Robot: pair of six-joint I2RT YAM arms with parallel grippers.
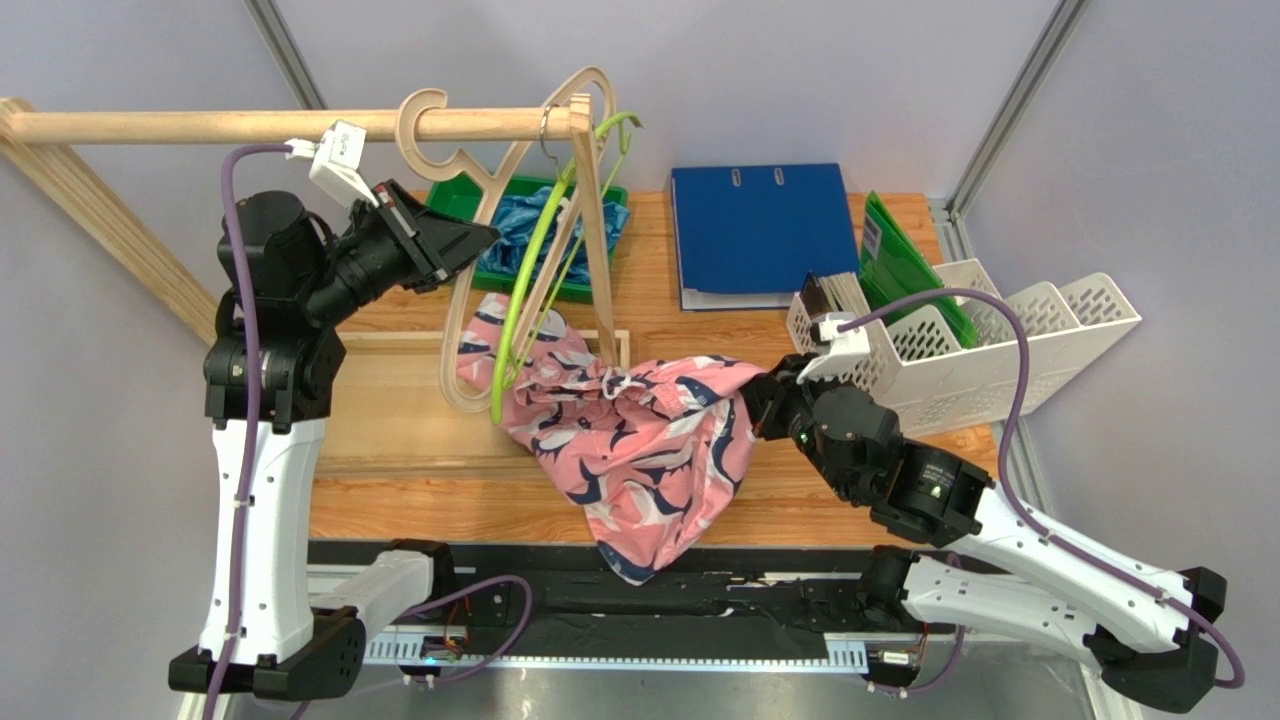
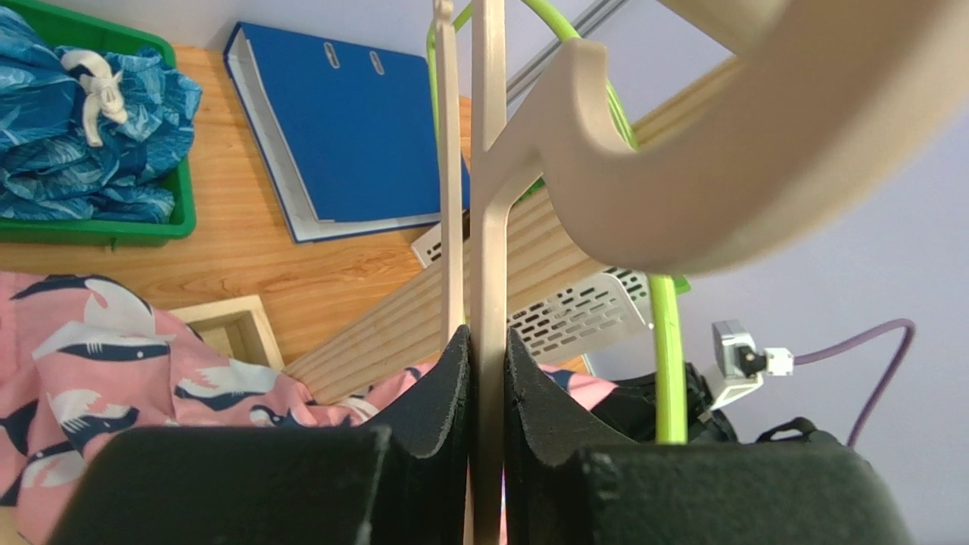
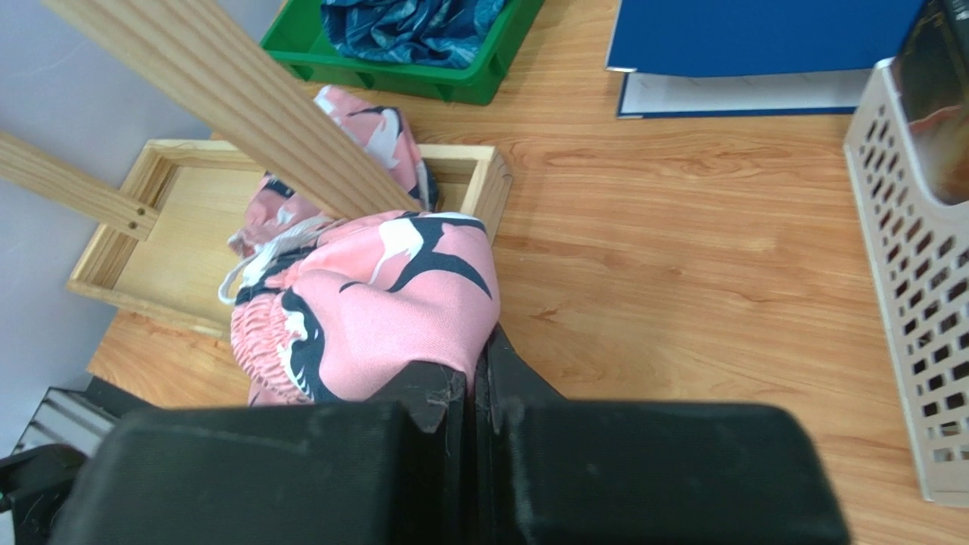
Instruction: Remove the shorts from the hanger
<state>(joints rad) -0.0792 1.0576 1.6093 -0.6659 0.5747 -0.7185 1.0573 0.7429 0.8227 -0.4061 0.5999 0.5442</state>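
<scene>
left jaws clamped flat on a slat of the wooden hanger [image 2: 489, 284], no gap showing. right jaws pinched closed on a fold of the pink shorts [image 3: 387, 284]. pink pair is bunched below the hanger's lower end and trails onto the tabletop [image 3: 682, 227]; judged now free. farther back, the blue-teal shorts [image 2: 80, 136] lie in the green bin [image 2: 91, 231]: that pair looks done. no writing legible anywhere, blue binder [image 1: 759, 225] included.

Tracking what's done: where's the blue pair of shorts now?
The blue shorts lie bunched in the green bin at the far side of the table in the top view, left of the blue binder, partly hidden by the hangers.
</scene>
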